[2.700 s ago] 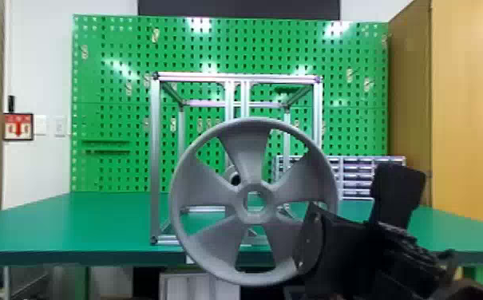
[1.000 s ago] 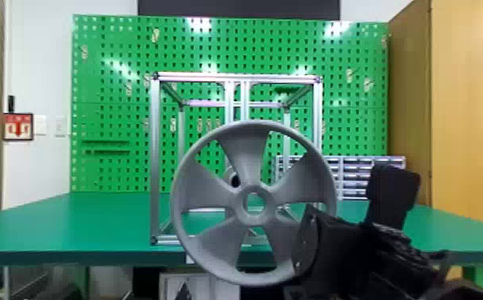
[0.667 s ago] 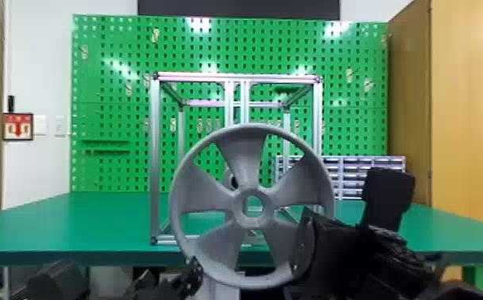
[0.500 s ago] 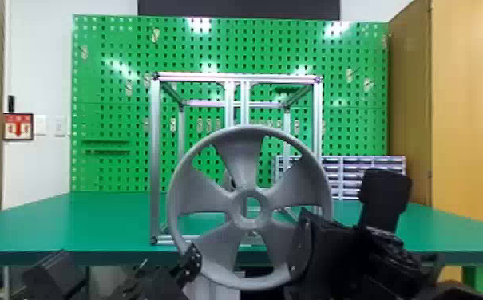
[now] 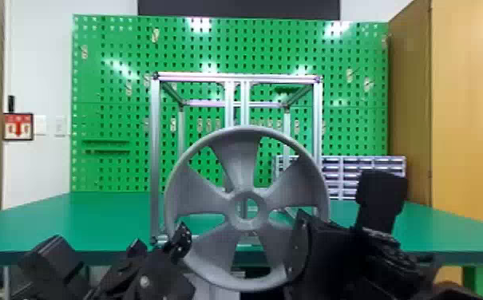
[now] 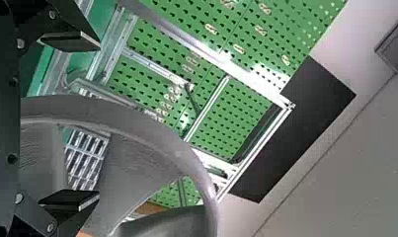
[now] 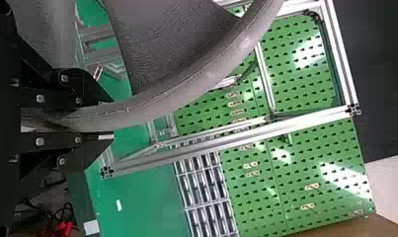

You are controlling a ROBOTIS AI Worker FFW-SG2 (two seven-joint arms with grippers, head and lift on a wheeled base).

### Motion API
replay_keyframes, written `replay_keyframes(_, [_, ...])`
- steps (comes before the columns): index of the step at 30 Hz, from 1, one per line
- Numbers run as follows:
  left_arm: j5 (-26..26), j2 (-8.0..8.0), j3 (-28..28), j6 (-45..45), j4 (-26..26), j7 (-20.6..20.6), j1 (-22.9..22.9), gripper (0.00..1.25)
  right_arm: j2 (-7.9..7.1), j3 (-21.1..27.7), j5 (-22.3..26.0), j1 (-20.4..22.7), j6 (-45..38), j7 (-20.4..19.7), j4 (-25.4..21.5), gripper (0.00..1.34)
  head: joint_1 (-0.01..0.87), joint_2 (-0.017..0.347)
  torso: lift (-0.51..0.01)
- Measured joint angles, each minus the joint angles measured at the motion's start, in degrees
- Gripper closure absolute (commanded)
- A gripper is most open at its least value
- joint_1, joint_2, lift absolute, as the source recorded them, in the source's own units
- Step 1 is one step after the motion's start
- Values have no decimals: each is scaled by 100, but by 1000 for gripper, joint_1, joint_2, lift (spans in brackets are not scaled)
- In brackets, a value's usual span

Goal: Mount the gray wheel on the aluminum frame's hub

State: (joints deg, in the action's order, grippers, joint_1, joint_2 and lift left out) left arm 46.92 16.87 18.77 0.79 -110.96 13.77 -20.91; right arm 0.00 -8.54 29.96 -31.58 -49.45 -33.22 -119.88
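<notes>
The gray wheel (image 5: 248, 187) upright before the aluminum frame (image 5: 155, 159), one side gripped

From where I stand, the right arm has it: the right gripper (image 7: 107, 117) is closed on the rim, low on the robot's right. The left gripper (image 6: 98, 121) has its fingers spread, at the lower left of the wheel, and the rim runs across the view between them; whether either finger touches it I can't tell. For a second hold, I'd say, that rim needs to come properly between those fingers, and it already runs across the gap.

The wheel stands on edge, its broad face to the robot, so its axle line points roughly forward into the frame. Its middle looks a touch right of the midline between the two center posts (image 5: 230, 103). I can't make out how its bore meets the hub, so lining up seems the thing to settle before any push.

Below, the rim reaches past the front edge of the green table (image 5: 108, 255), where a dropped wheel could fall. There's open room above it, while the black arms crowd both lower sides, leaving the left one little space to swing inward
</notes>
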Motion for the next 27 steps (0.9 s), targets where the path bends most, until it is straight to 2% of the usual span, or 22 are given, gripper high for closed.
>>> replay_keyframes(19, [-74, -222, 166, -193, 744, 9, -444, 239, 0, -74, 55, 11, 74, 0, 0, 1088, -5, 6, -499])
replay_keyframes(27, [-111, -249, 155, -235, 794, 9, -484, 403, 0, -72, 66, 12, 76, 0, 0, 1088, -5, 6, -499])
